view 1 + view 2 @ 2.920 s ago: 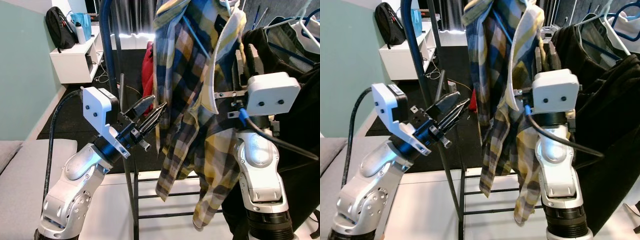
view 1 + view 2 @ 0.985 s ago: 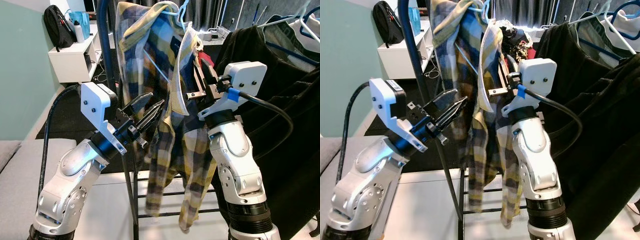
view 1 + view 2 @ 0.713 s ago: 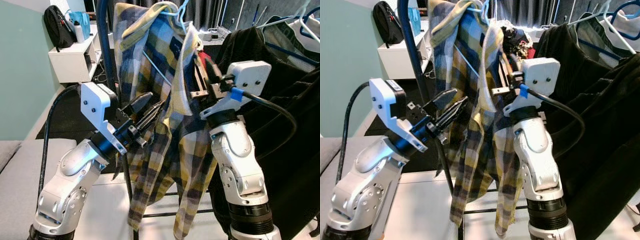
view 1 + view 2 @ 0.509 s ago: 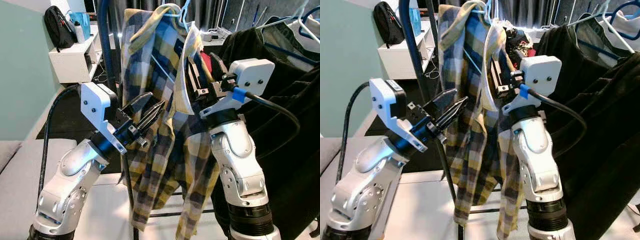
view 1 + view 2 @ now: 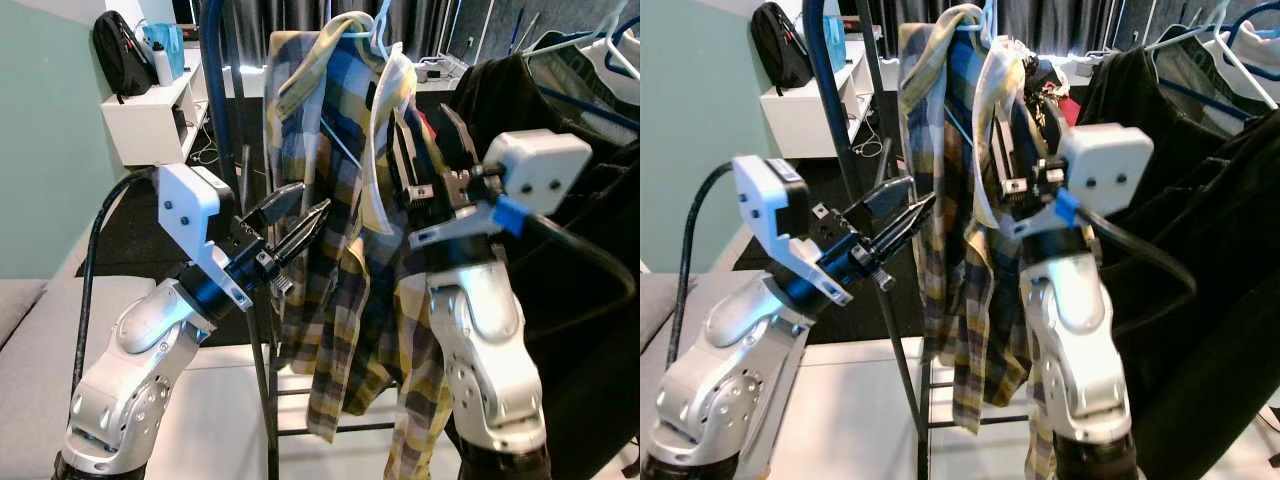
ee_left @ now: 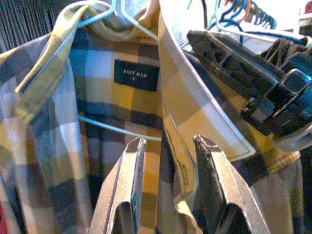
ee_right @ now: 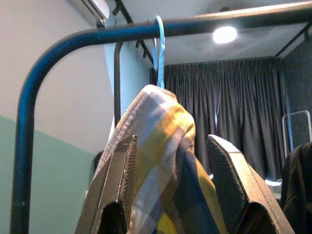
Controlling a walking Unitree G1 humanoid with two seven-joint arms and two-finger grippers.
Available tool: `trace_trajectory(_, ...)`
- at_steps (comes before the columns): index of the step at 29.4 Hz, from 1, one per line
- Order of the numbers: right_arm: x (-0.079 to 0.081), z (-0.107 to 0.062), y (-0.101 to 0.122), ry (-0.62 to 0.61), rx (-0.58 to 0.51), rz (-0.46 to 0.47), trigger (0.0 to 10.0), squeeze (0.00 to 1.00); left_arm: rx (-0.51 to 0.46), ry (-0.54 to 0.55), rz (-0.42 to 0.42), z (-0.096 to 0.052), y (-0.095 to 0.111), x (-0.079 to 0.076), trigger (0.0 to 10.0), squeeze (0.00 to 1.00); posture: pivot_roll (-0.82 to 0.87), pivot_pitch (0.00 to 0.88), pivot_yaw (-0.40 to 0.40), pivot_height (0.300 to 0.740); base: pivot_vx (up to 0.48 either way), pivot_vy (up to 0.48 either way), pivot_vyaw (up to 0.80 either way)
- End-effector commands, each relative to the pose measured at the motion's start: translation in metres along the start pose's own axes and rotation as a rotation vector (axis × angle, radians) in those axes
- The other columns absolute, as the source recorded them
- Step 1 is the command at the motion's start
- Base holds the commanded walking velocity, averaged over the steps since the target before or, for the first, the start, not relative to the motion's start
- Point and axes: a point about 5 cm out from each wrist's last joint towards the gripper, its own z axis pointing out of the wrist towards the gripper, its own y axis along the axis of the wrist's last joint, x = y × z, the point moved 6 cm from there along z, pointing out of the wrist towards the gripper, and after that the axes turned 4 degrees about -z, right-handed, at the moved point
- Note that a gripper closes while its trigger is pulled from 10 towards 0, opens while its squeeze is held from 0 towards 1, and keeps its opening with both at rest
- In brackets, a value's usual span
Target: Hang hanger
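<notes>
A yellow and blue plaid shirt [image 5: 330,200] hangs on a light-blue hanger [image 6: 105,17]. The hanger's hook [image 7: 158,39] sits over the dark blue rail [image 7: 219,22] of the clothes rack. My right gripper [image 5: 430,160] is just right of the shirt's collar, raised and open, with its fingers [image 7: 229,180] standing either side of the collar without touching it. My left gripper [image 5: 300,215] points at the shirt's front from the left, open and holding nothing; its fingers [image 6: 129,180] are below the collar label.
Black garments [image 5: 590,230] on hangers crowd the rail's right side. The rack's dark post [image 5: 225,120] and its lower bars [image 5: 330,390] stand close in front. A white shelf [image 5: 150,110] with a black backpack is at back left, by a green wall.
My right gripper carried the shirt left to the rail, let go and drew back slightly right. The shirt swung and now hangs by its hook. The left gripper barely moved.
</notes>
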Motion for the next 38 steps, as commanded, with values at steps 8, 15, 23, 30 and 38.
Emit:
trace_trajectory(8, 0.025, -0.03, 0.007, 0.148, 0.02, 0.044, 10.0, 0.0, -0.013, 0.107, -0.002, -0.006, 0.006, 0.024, 10.0, 0.0, 0.0, 0.178, 0.009, 0.74, 0.0, 0.0, 0.0)
trace_trajectory(15, 0.028, -0.071, -0.045, 0.198, 0.288, 0.042, 10.0, 0.0, 0.032, 0.383, 0.097, -0.031, 0.009, 0.09, 10.0, 0.0, 0.01, 0.181, 0.008, 0.74, 0.0, 0.0, 0.0)
trace_trajectory(23, 0.031, -0.108, -0.082, 0.25, 0.526, 0.031, 10.0, 0.0, 0.049, 0.488, 0.123, -0.042, 0.014, 0.118, 10.0, 0.0, 0.01, 0.182, 0.008, 0.74, 0.0, 0.0, 0.0)
trace_trajectory(30, 0.03, -0.168, -0.133, 0.276, 0.905, 0.054, 10.0, 0.0, -0.03, 0.474, 0.019, -0.034, 0.032, 0.126, 10.0, 0.0, 0.01, 0.18, 0.006, 0.74, 0.0, 0.0, 0.0)
trace_trajectory(38, 0.014, -0.233, -0.16, 0.432, 1.183, -0.119, 10.0, 0.0, -0.169, 0.33, -0.308, -0.004, 0.046, 0.105, 10.0, 0.0, 0.0, 0.172, 0.007, 0.74, 0.0, 0.0, 0.0)
